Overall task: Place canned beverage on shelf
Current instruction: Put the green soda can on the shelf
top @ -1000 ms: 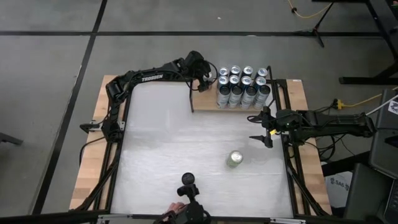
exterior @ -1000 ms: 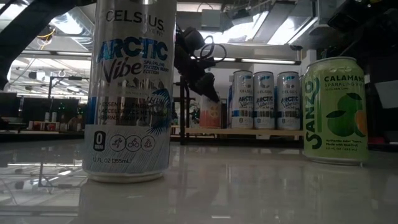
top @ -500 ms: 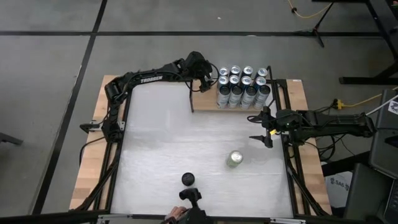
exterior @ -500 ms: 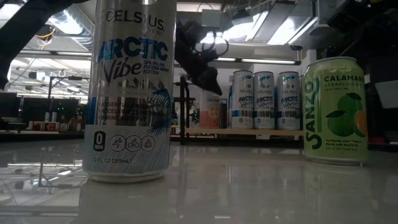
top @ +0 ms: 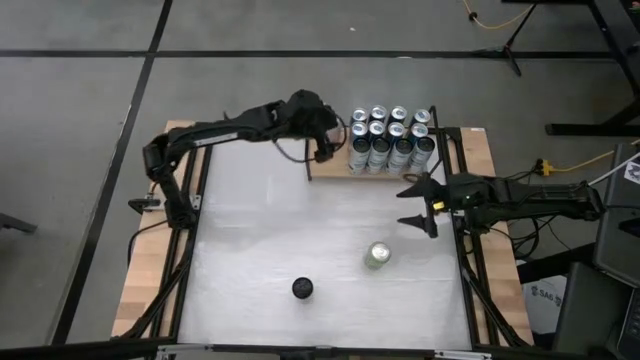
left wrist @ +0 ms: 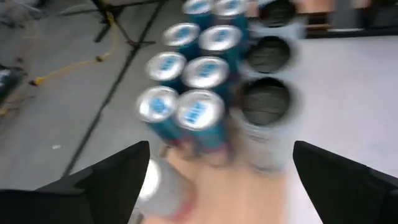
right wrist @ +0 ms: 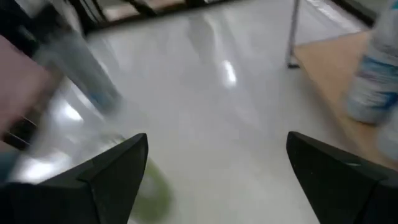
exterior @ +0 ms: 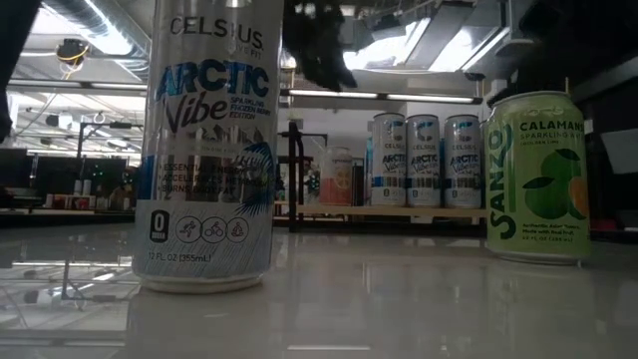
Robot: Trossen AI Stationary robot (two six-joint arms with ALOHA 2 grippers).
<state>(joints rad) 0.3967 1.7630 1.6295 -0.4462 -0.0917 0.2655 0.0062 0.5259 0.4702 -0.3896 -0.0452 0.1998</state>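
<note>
Right pincer [top: 418,205] gapes wide and empty; the green can [top: 377,256] stands just nearer on the surface [top: 270,230], awaiting a grasp. Beyond, the shelf [top: 335,160] holds blue cans [top: 390,140]. Left pincer [top: 325,140] hovers there, wide.

Two arms are seen over the table [top: 260,250], the left arm [top: 215,130] and the right arm [top: 530,195]. One shelf [top: 335,168] is counted at the far edge. On it, twelve blue cans [top: 388,140] are counted from above, packed in three rows of four. One peach-coloured can [exterior: 339,177] is picked out on the shelf in the low view, apart from the blue group. Off the shelf, two loose cans are counted: one green can [top: 377,256] and one dark-topped can [top: 302,288], shown at table level as a blue-labelled can like the shelved ones. That is fifteen cans counted altogether.
</note>
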